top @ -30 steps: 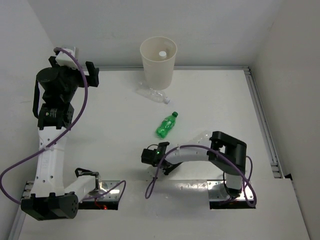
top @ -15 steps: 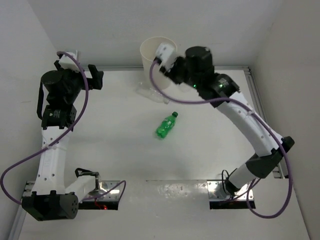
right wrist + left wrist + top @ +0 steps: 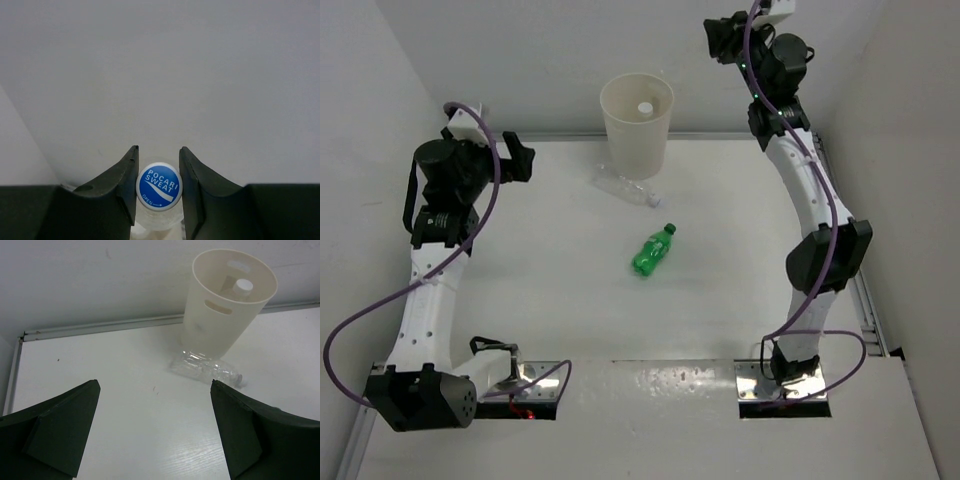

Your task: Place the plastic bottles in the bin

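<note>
Right gripper (image 3: 158, 156) closed on a blue-capped bottle (image 3: 159, 186), aloft beside the bin (image 3: 636, 140); left gripper (image 3: 155, 385) fully spread, empty. Green bottle (image 3: 653, 251) lies centrally on the table (image 3: 530, 290): probably light, slick, easily crushed, best taken across its body
</note>
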